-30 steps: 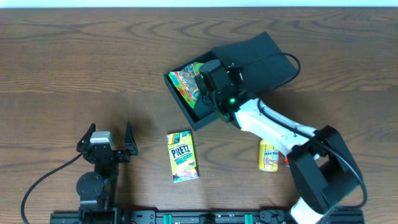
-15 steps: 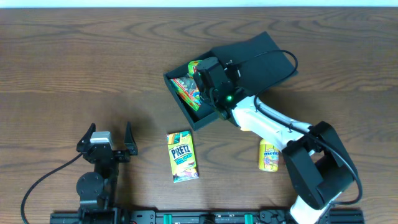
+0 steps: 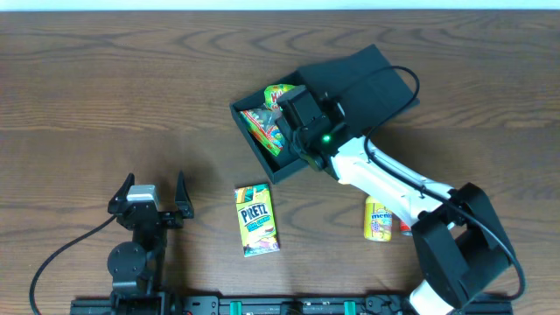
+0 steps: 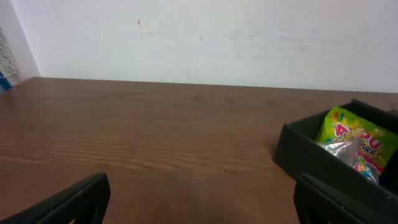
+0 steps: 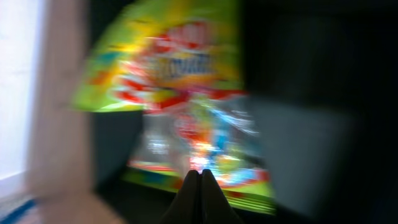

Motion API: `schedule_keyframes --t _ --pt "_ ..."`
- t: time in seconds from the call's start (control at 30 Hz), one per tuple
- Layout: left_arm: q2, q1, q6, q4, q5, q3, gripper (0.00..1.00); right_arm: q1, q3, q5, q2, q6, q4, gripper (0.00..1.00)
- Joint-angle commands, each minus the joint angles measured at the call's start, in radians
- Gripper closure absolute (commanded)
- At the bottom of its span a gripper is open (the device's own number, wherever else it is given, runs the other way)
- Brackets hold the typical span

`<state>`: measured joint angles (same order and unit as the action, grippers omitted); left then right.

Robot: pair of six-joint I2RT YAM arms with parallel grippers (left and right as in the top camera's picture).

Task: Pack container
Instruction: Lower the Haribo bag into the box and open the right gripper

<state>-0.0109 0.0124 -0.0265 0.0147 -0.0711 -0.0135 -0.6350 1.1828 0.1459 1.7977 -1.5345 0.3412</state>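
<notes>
The container (image 3: 254, 147) is sitting near the middle of the counter (image 3: 105, 79), turned at an angle. Its hinged lid (image 3: 367, 79) is lying back to the upper right, leaving the inside clear for loading from above. 1 colourful snack bag (image 3: 265, 122) is resting inside, leaning against the far wall with its top edge poking above the rim.

I am holding my right gripper (image 5: 200, 185) over the open container, pointing down at that bag. Its 2 fingertips are pressing together with nothing showing between them, so I am gripping nothing. The right wrist view is blurring, so I cannot tell whether the tips are touching the bag.

Outside the container, a yellow Pretz box (image 3: 256, 219) is lying flat just in front of it. A yellow tube of sweets (image 3: 378, 219) is lying beside my right arm. I am judging both to be waiting for packing, so the task is looking only partly done.

My left gripper (image 3: 153, 188) is parking well apart at the near left, jaws spread wide and empty, keeping out of the right arm's way.
</notes>
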Motion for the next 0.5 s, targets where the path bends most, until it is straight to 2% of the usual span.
schedule_keyframes --t 0.0,0.3,0.47 --pt "0.006 0.005 0.004 0.056 0.000 0.009 0.05 -0.007 0.010 -0.016 -0.013 -0.006 0.067 0.98" --pt "0.006 0.005 0.004 0.056 0.000 0.009 0.05 -0.010 0.010 -0.015 -0.013 -0.003 0.274 0.98" --pt "0.006 0.005 0.004 0.056 0.000 0.009 0.05 -0.010 0.010 0.019 -0.013 0.055 0.376 0.98"
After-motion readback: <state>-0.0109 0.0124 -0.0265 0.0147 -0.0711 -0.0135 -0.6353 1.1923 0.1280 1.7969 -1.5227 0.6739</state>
